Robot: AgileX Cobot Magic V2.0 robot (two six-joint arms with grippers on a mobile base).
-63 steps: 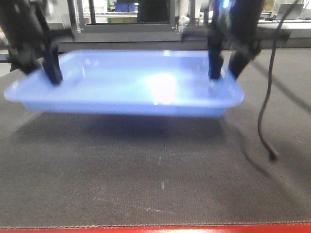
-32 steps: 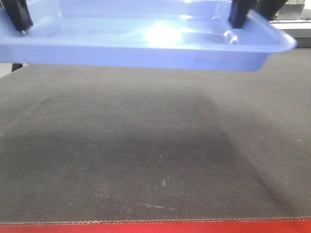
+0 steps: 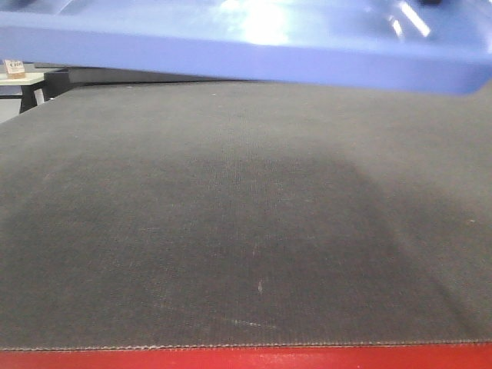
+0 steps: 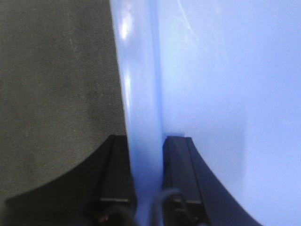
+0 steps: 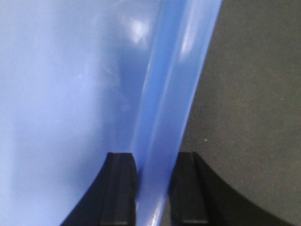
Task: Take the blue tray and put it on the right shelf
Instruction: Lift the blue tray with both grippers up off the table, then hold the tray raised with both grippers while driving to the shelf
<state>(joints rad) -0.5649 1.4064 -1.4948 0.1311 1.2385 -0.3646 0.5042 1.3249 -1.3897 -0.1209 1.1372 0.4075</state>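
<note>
The blue tray (image 3: 246,46) hangs in the air along the top of the front view, clear of the dark mat (image 3: 231,231). In the left wrist view my left gripper (image 4: 146,141) is shut on the blue tray's left rim (image 4: 138,94), one black finger outside and one inside. In the right wrist view my right gripper (image 5: 153,157) is shut on the blue tray's right rim (image 5: 174,84) in the same way. Neither gripper shows in the front view. The right shelf is out of view.
The dark woven mat fills the tabletop, with a red table edge (image 3: 246,358) along the front. A small light-coloured table (image 3: 19,77) shows at far left behind the mat.
The blue tray has risen from near the mat up to the top of the front view and come closer to the camera. Both grippers have left that view.
</note>
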